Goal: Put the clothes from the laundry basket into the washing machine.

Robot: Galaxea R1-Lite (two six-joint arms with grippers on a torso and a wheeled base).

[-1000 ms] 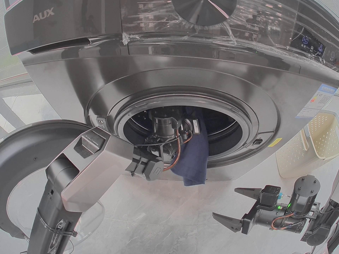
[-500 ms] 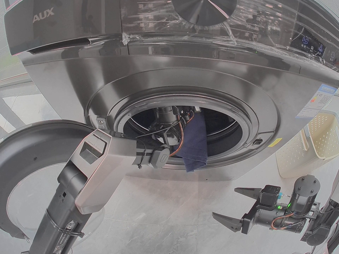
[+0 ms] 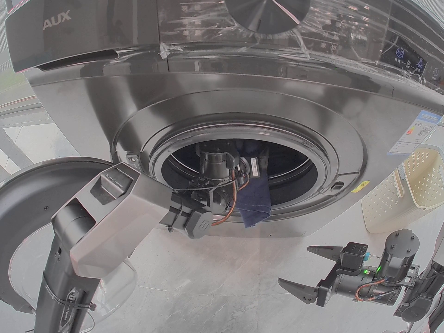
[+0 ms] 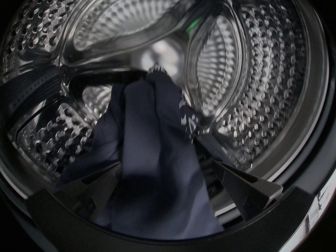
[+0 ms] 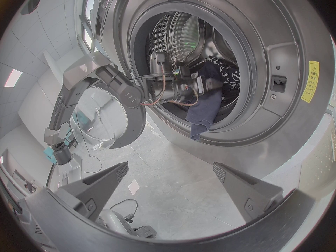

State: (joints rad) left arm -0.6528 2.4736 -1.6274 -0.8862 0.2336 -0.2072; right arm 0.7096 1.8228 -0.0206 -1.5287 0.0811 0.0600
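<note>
Head view, nearest first: the right end effector [image 3: 296, 265] hangs low over the tiled floor [image 3: 208, 274], its fingers spread wide and holding nothing. Beyond it, the left arm's wrist sits in the mouth of the washing machine [image 3: 231, 93], whose round door [image 3: 27, 200] stands open at the robot's left. In the left wrist view the left end effector [image 4: 166, 165] is released, fingers parted, with the navy garment [image 4: 157, 158] lying between them. The cloth drapes over the opening's lower rim, part inside the perforated drum [image 4: 273, 70], a corner hanging outside. A pale laundry basket [image 3: 416, 186] stands beside the machine's right side.
</note>
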